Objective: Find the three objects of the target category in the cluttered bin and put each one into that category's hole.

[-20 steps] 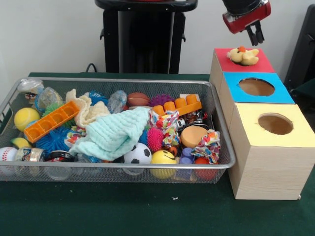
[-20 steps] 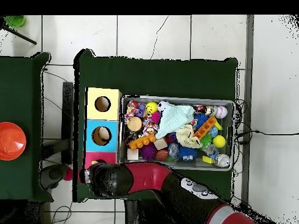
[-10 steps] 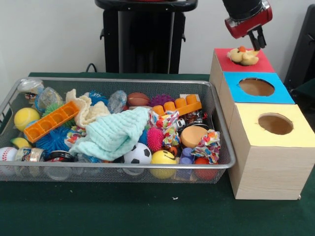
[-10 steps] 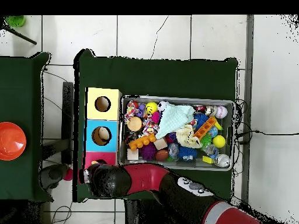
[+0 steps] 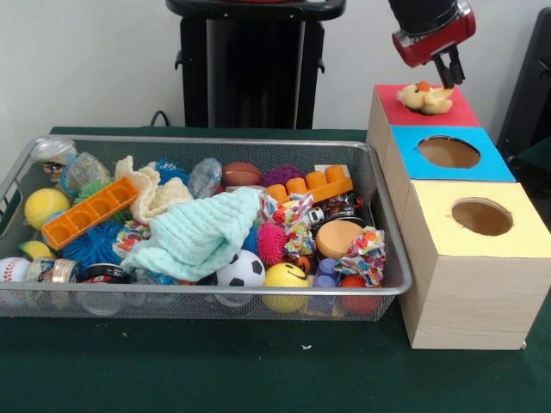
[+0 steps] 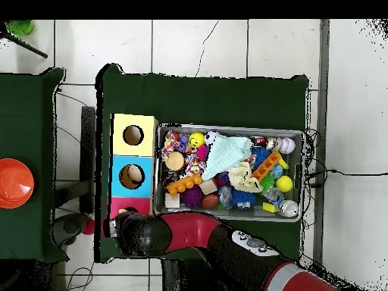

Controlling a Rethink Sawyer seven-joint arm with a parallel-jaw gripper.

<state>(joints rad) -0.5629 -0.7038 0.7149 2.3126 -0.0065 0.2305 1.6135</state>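
Above, the gripper (image 5: 447,73) hangs with fingers slightly parted, empty; just beneath them a duck (image 5: 426,97) sits on the red box (image 5: 452,112). Next: nudging it into the hole.

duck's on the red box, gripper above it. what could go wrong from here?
1. The small yellow plush duck sits on the red-topped wooden box with the hole's edge visible beneath it; it may be lodged rather than dropped through.
2. The gripper hangs just above it, so a push down could jam it or knock it off the box's edge.
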